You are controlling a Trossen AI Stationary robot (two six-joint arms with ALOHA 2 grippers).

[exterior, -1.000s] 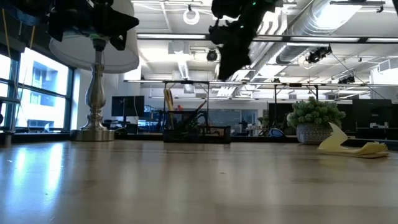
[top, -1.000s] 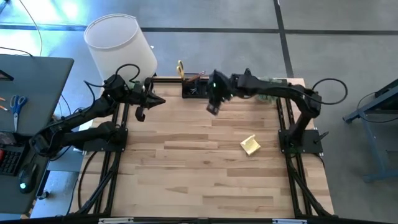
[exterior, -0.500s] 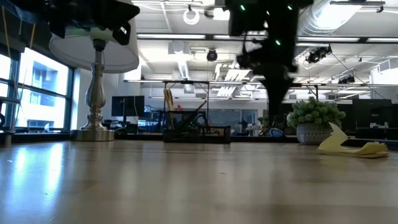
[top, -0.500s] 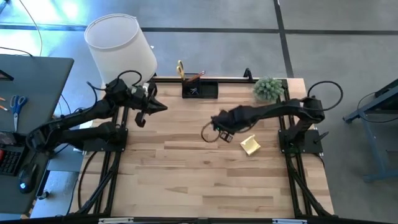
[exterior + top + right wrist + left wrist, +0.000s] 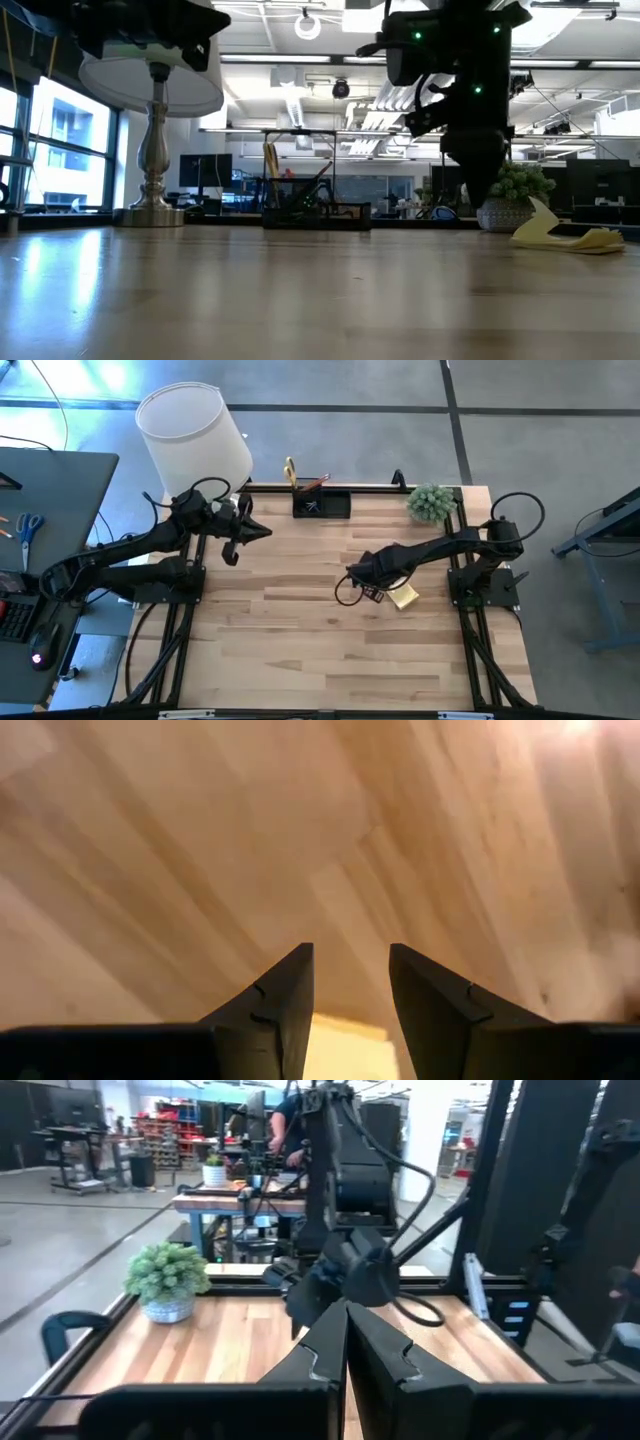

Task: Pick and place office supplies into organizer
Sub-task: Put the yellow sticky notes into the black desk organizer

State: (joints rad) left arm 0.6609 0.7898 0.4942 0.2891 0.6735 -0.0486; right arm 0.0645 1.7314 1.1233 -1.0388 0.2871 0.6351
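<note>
Sticky-note pad point(image 5: 404, 596): 1, yellow, loose on the wooden counter point(image 5: 300, 630), with the right gripper point(image 5: 372, 592) hovering just beside it, fingers apart and empty. 1 black organizer point(image 5: 321, 504) sits at the far edge, pens standing in it. 1 white-shaded lamp point(image 5: 195, 432) and 1 small potted plant point(image 5: 432, 502) flank it. Left gripper point(image 5: 262, 531) waits near the lamp, fingers together.

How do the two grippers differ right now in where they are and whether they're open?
The right gripper is open, with a gap between its fingers; the left gripper is shut, fingers pressed together. The right gripper hangs low over the table beside the yellow sticky-note pad; the left gripper sits near the table's left edge by the lamp, away from any supplies. Both hold nothing.
</note>
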